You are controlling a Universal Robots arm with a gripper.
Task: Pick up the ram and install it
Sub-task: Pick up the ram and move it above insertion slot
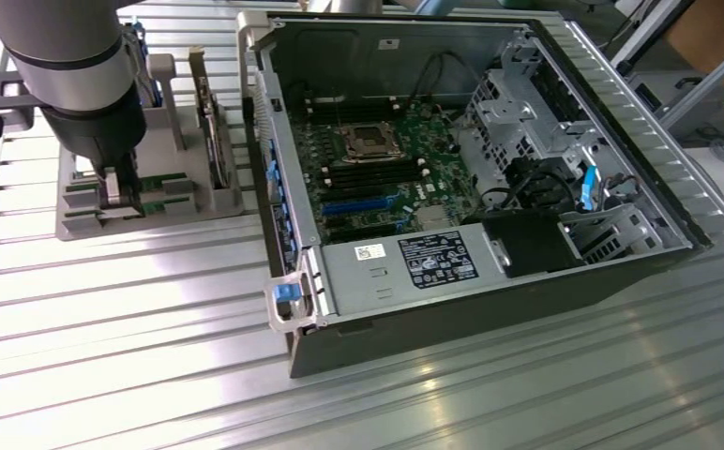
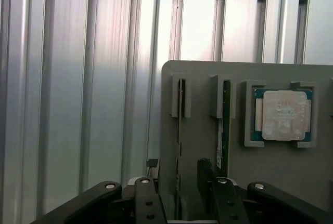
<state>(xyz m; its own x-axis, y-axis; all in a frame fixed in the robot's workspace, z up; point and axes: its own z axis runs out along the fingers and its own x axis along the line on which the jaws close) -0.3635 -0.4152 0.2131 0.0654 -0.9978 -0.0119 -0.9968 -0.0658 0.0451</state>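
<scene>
The ram (image 2: 179, 125) was stood on edge in a slot of the grey holder (image 2: 270, 167), both faces left free for gripping. The claw (image 2: 177, 171) was held spread astride it, a finger at each side, nothing pinched yet.

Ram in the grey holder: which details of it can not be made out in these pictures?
- Ram: edge-on in the wrist view, so label and chips do not show.
- Board beside it: also edge-on; its kind is unclear.
- Holder, its middle, exterior view: hidden behind the gripper and arm.
</scene>
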